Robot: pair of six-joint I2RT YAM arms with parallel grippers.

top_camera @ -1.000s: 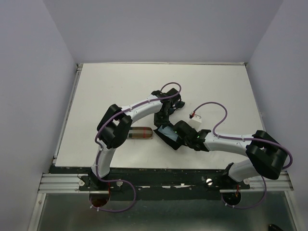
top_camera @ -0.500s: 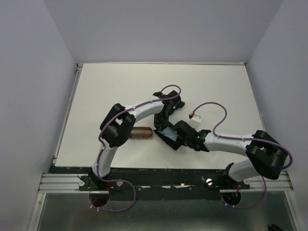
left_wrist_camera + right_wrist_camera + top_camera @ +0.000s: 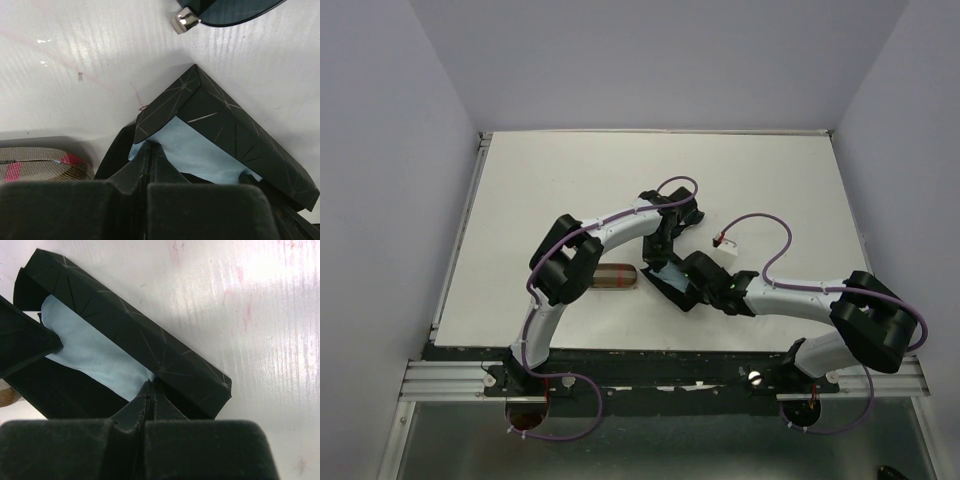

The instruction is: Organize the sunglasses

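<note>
Since a second ago the left gripper has drawn its fingers together, and the left arm's elbow has slid slightly toward the right of the overhead view; the right arm has not moved. Now the left gripper is closed, pinching the near left corner of a blue cloth that lies in the open black case; the right gripper is closed too, nipping the cloth's lower edge at the centre of its own view. One pair of sunglasses, with a dark lens and a shiny metal hinge, lies on the white table at the top right edge of the left wrist view, apart from the case; the rest of it is cut off. A plaid case sits at the lower left of that view, beside the black case.
</note>
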